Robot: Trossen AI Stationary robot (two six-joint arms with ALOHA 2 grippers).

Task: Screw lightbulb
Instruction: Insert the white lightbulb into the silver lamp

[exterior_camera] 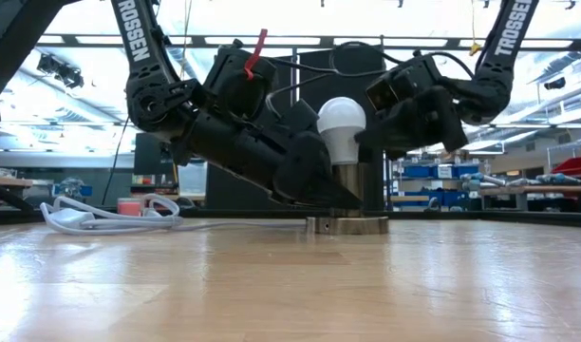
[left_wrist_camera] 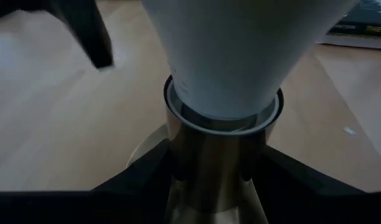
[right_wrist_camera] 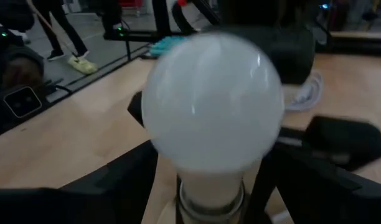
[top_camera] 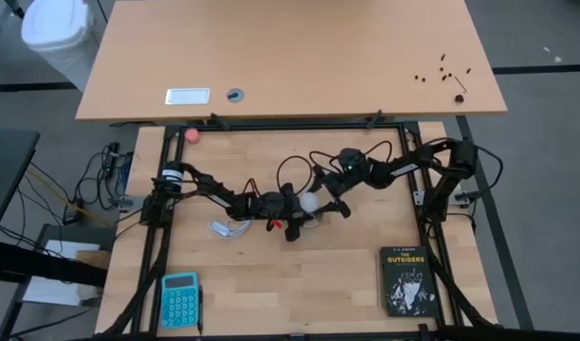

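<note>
I see the lightbulb [exterior_camera: 341, 119] standing upright in the metal socket [exterior_camera: 346, 195] near the middle of the counter [top_camera: 299, 284]. My left hand [left_wrist_camera: 215, 180] clamps the socket's stem from nine o'clock. My right hand [right_wrist_camera: 209, 180], at three o'clock, straddles the bulb's neck with fingers spread, not clearly touching it.

We count: one lightbulb [exterior_camera: 341, 117], one metal socket [exterior_camera: 346, 195], two arms, one book [top_camera: 407, 280], one calculator [top_camera: 179, 299], one pink ball [top_camera: 193, 134], one white cord [exterior_camera: 101, 215].
</note>
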